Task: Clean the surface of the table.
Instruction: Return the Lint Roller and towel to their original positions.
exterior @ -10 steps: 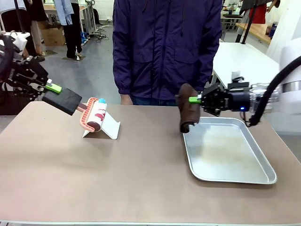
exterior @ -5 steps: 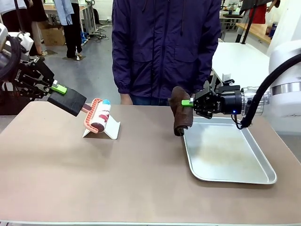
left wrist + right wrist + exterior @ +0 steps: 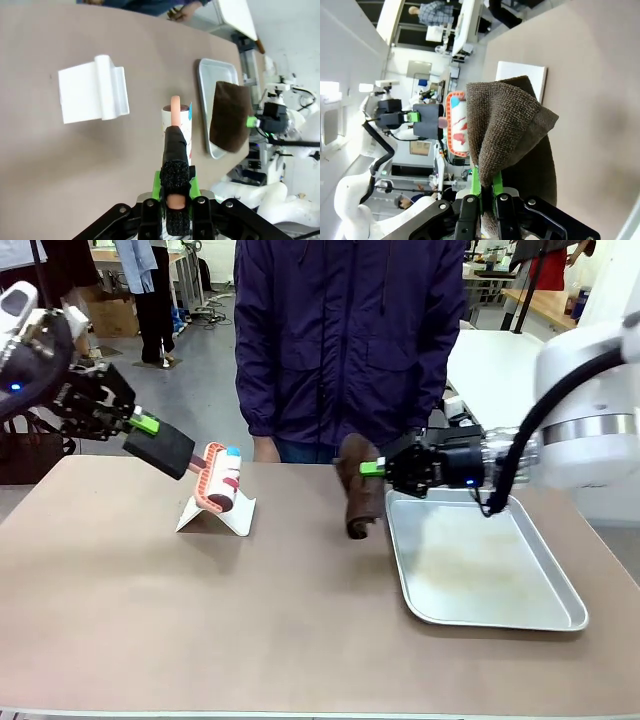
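Note:
The table [image 3: 250, 620] has a matte taupe-brown top. My left gripper [image 3: 142, 424] is shut on the black foam handle [image 3: 165, 449] of a lint roller [image 3: 219, 480] with an orange frame and a white roll, held just above its white stand [image 3: 222, 514]. In the left wrist view the fingers [image 3: 158, 184] clamp the handle [image 3: 176, 165], and the roller [image 3: 176, 117] hangs clear of the stand [image 3: 92, 95]. My right gripper [image 3: 377, 468] is shut on a brown cloth [image 3: 358, 492] that dangles over the table beside the tray's left edge. In the right wrist view the cloth [image 3: 510, 125] is pinched by the right gripper [image 3: 487, 192].
A shallow silver tray [image 3: 480, 565] lies at the table's right, its left rim next to the hanging cloth. A person in a dark jacket [image 3: 345, 340] stands at the far edge, a hand [image 3: 266, 451] near the table. White tables stand behind at the right.
My right gripper has carried the cloth leftward, from over the tray's corner to over the bare table. My left gripper has moved right with the roller.

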